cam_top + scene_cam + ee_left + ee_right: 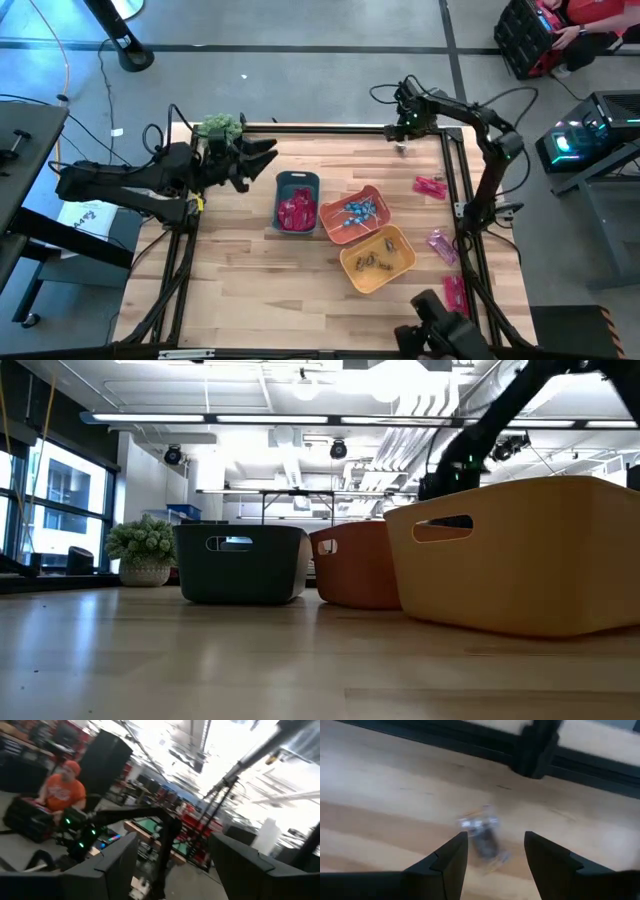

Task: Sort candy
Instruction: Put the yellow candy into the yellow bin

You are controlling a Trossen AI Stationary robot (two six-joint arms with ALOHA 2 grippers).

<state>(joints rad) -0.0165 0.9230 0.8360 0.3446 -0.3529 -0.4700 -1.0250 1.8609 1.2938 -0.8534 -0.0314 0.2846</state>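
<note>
Three bins, yellow (pixel 377 259), orange (pixel 352 214) and grey-blue (pixel 297 201), hold sorted candy mid-table, with pink packets (pixel 430 185) loose to the yellow bin's right. Beyond them the right gripper (pixel 495 852) hovers, jaws spread, over a blurred wrapped candy (pixel 482 835) at the table's far edge. Left of the grey-blue bin the left gripper (pixel 262 158) moves, jaws spread.
</note>
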